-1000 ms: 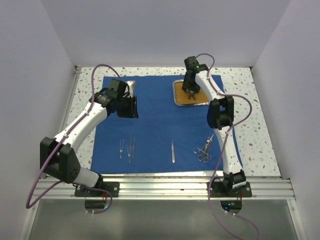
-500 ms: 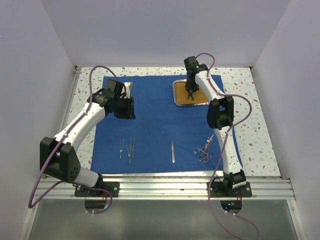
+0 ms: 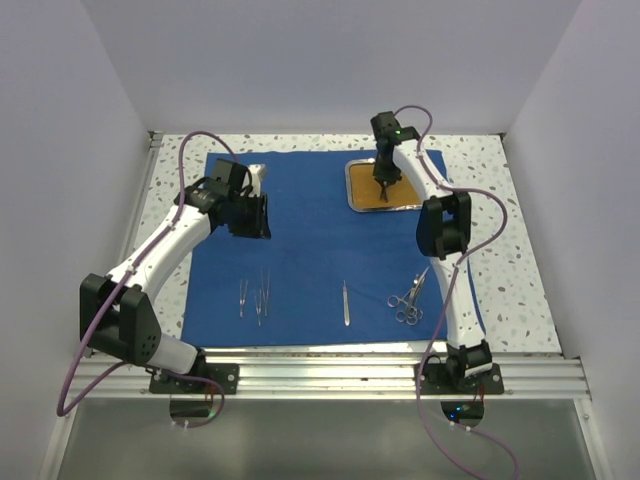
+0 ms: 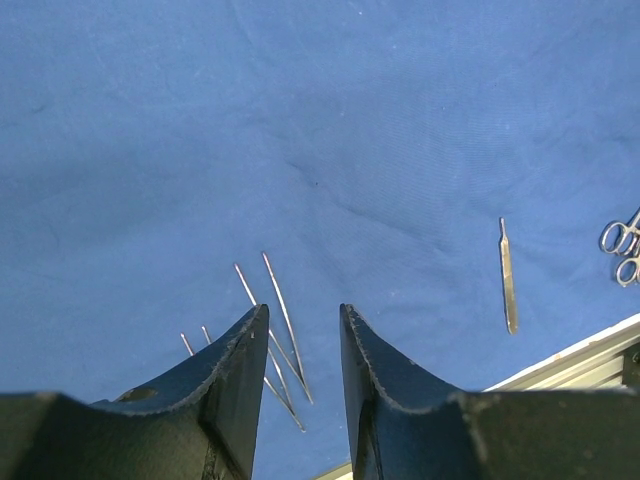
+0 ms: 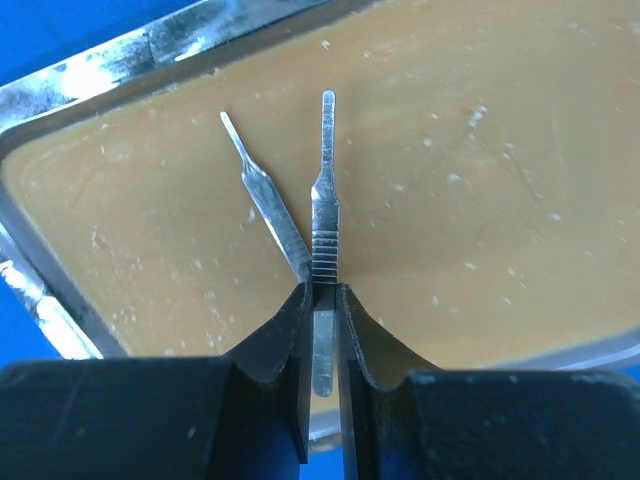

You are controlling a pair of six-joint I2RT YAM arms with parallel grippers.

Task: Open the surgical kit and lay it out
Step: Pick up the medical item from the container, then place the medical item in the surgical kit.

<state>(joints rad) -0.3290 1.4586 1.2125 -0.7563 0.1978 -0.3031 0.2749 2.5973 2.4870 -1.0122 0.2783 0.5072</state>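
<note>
A white tabletop [image 3: 520,250] flecked with grey and dark specks is seen, its bare surface showing along the left, far and right sides. It is enclosed on 3 sides by plain pale surfaces: a left wall [image 3: 60,150], a back wall [image 3: 330,60] and a right wall [image 3: 590,150]. A grooved aluminium rail [image 3: 330,375] is laid across the tabletop's near edge; a short stretch of it is also caught at the lower right of the left wrist view. Below the rail a smooth grey panel [image 3: 320,440] is visible. A thin metal strip [image 3: 152,165] is fitted along the tabletop's left edge.
</note>
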